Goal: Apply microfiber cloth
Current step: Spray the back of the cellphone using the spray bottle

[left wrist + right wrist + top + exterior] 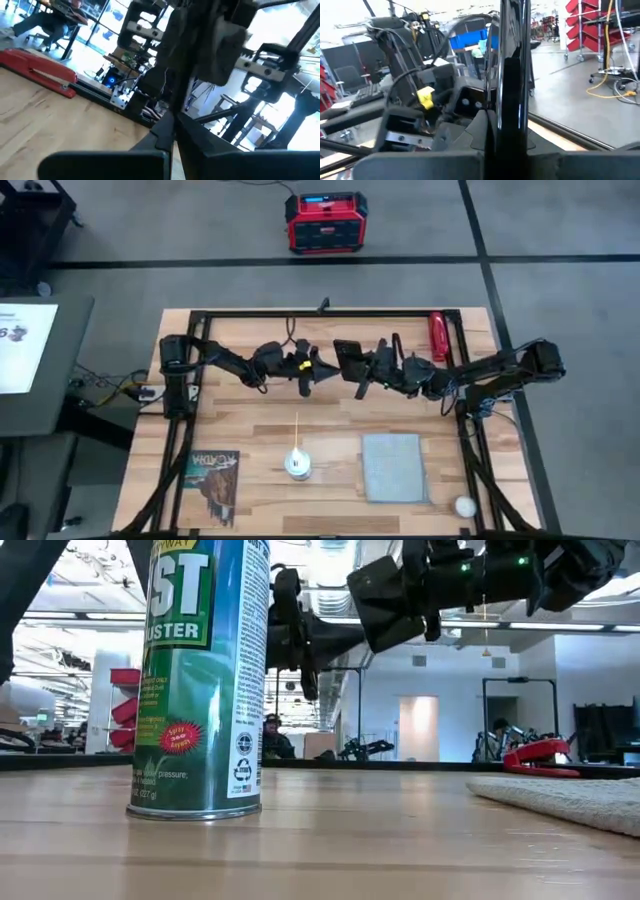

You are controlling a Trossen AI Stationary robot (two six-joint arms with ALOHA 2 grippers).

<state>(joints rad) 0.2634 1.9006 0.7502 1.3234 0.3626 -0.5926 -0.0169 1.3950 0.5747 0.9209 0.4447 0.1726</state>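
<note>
I have the right gripper [352, 370] clenched on a black phone [347, 358], held on edge in the air over the far half of the table [330, 505]; in its wrist view the dark slab stands upright between the jaws. The left gripper [322, 372] hangs just opposite, its tip nearly meeting the phone, and I cannot tell how its jaws stand. The microfiber cloth [393, 467] lies flat on the wood well below and nearer the front edge than both sets of jaws, slightly to the right gripper's side, untouched. I judge it light, thin and floppy, so it will drape and fold once lifted. I'd pinch it at a corner or the far edge, pressing down into the wood to gather fabric between the jaws.
</note>
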